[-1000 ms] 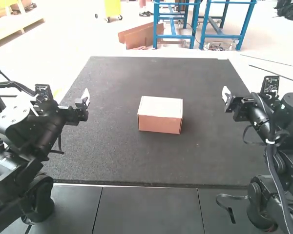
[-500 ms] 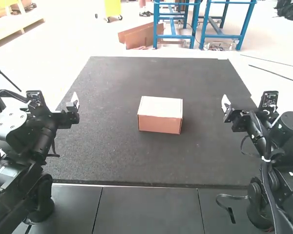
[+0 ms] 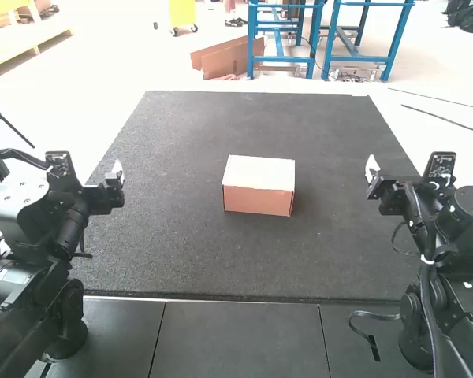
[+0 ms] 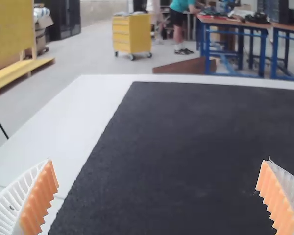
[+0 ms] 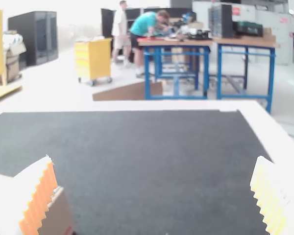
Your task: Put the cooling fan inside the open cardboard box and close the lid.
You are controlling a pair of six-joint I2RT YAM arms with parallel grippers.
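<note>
The cardboard box [image 3: 258, 185] looks shut already, so the left gripper [image 3: 116, 178] and right gripper [image 3: 372, 175], both jaws wide, should simply hold clear either side.

A black mat [image 3: 189, 236] lies spread over the white table [image 3: 87, 118].

- Setting: an industrial workshop with an open floor, not a home or an office.
- Blue steel-frame workbenches with wooden tops [image 5: 245, 44], loaded with equipment.
- Yellow wheeled drawer cart [image 4: 131, 33] standing on the smooth pale concrete floor [image 4: 88, 54].
- Tall black cabinet [image 5: 36, 36] against the far wall.
- Low pale wooden platform [image 4: 22, 71] at the side; a flat brown cardboard sheet [image 5: 130, 91] propped near the benches.
- Work surface: a white table topped with a dark grey textured mat [image 3: 252, 126].
</note>
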